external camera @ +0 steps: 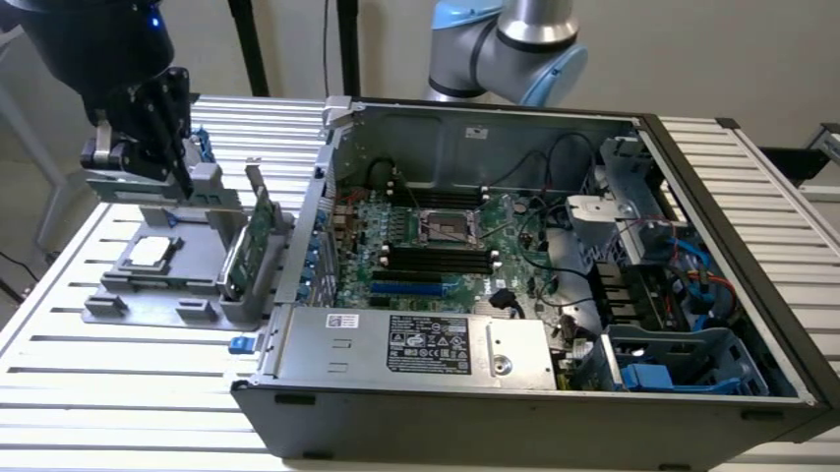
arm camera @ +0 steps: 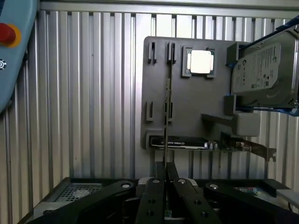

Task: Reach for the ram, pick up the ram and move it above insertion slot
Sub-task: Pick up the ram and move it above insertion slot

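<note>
Now the ram point(arm camera: 166, 112) is pinched edge-on between the closed fingers of the gripper point(arm camera: 165, 179), directly over the grey parts holder point(arm camera: 187, 102).

Seen from the wrist, the thin stick is held by its near end and runs straight away from the fingertips, so that its long edge is presented downward, as a slot would require. In the exterior view, the gripper point(external camera: 168, 162) is found at the exterior view's left, above the holder point(external camera: 171, 285), well apart from the open computer case point(external camera: 525, 393) and its motherboard point(external camera: 434, 246). A processor chip point(arm camera: 202, 61), a hard drive point(arm camera: 264, 70) and a larger green card point(external camera: 263, 231) are kept in their own recesses of the holder, each stored upright or flat for an easy grasp.
</note>
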`<state>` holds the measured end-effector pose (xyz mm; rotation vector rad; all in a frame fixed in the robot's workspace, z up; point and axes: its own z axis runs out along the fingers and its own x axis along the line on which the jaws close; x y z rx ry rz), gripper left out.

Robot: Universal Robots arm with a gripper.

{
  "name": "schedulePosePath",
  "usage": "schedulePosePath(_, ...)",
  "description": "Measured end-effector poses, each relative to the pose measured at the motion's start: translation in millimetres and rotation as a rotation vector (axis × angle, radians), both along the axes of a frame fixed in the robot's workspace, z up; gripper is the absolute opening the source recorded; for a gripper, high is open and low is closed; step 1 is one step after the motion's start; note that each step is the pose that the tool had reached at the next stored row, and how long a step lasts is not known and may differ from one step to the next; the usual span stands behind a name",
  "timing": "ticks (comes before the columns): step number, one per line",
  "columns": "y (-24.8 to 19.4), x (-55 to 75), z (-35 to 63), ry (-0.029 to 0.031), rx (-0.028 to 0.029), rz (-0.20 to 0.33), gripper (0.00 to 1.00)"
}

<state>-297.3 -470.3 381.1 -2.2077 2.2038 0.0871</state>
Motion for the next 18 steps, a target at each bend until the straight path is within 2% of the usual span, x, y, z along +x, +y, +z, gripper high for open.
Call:
schedulePosePath(5, 0.4, 20.3, 9.2, 0.0001, 0.0076, 0.000, 0.13)
schedulePosePath(9, 0.7, 34.9, 14.3, 0.0000, 0.0159, 0.000, 0.13)
schedulePosePath(14, 1.3, 52.2, 19.2, 0.0000, 0.0289, 0.000, 0.13)
schedulePosePath(18, 1.7, 65.4, 21.9, 0.0001, 0.0433, 0.000, 0.13)
